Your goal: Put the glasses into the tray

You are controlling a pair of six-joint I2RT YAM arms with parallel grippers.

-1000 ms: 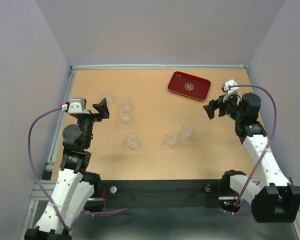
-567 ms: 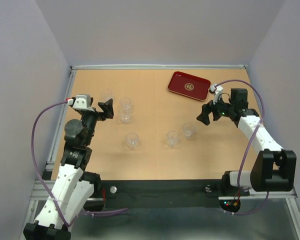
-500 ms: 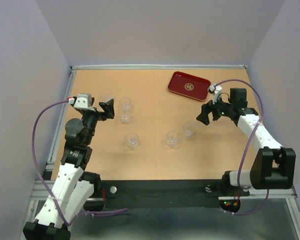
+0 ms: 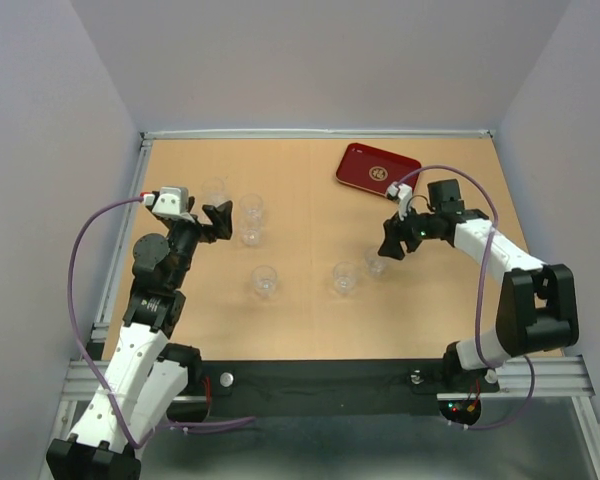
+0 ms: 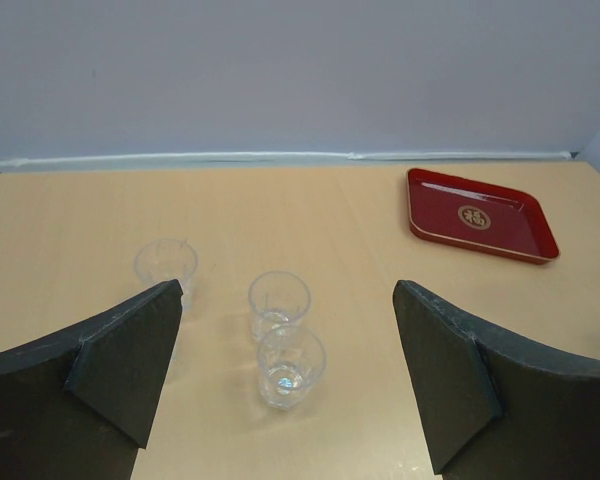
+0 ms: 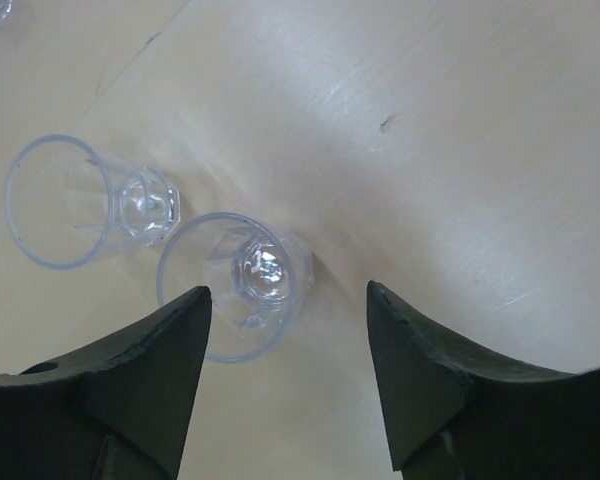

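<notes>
Six glasses on the table, none inside the red tray at the far right. Right pincer open, still short of one glass sitting off-centre toward one finger, neighbouring glass just beside. Left pincer wide open, hovering short of a cluster of three tumblers. Likely risks on closing: uneven contact tipping or skating the smooth glass; outer finger nudging the neighbour; weak grip dropping it in transit or clipping the tray's raised rim
</notes>
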